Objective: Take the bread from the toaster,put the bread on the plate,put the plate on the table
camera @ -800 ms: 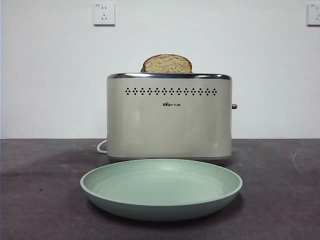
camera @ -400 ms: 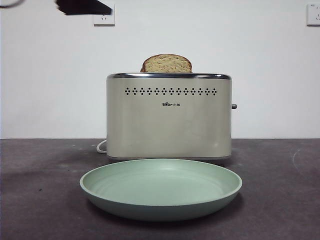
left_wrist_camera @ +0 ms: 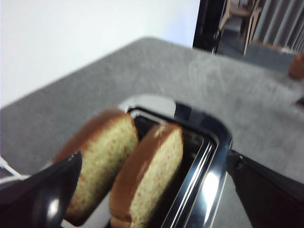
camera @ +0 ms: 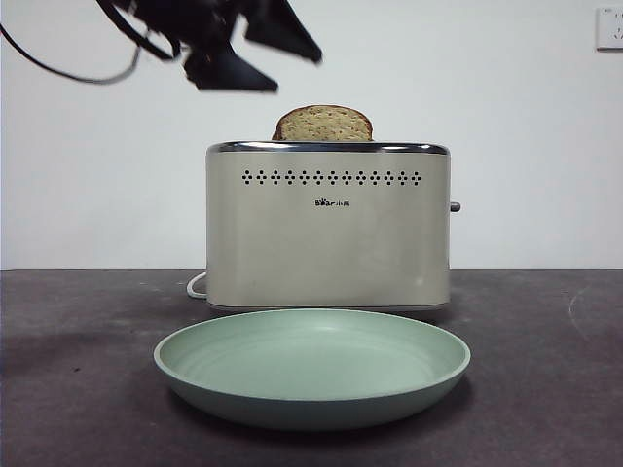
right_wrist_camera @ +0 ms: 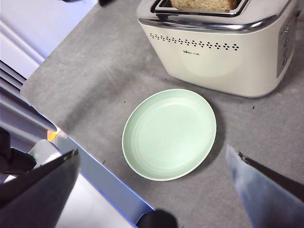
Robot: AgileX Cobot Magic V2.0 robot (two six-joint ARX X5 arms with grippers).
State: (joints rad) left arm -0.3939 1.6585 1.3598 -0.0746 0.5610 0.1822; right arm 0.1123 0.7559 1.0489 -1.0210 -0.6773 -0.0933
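Observation:
The cream toaster [camera: 328, 233] stands on the dark grey table [camera: 78, 370]. Two slices stand in its slots. In the left wrist view the broader slice, the bread [left_wrist_camera: 102, 161], is in the slot nearer the wall, beside a narrower domed slice [left_wrist_camera: 152, 175]. From the front the domed slice [camera: 324, 124] hides nearly all of the bread. My left gripper [camera: 292, 70] is open, above and left of the toaster's top; its jaws have not yet reached down around the slices [left_wrist_camera: 152, 164]. The empty mint-green plate [camera: 311, 413] lies before the toaster. My right gripper [right_wrist_camera: 152, 154] is open, high up and off to the side of the plate [right_wrist_camera: 168, 133].
A white cord [camera: 198, 285] runs behind the toaster's left foot and a knob [camera: 455, 206] sticks out of its right side. A wall socket [camera: 610, 27] is at the top right. The right wrist view shows the table's near edge [right_wrist_camera: 95, 161].
My left arm has come in from the top left and moved down and right, toward the toaster's top. Toaster, slices and plate have stayed put.

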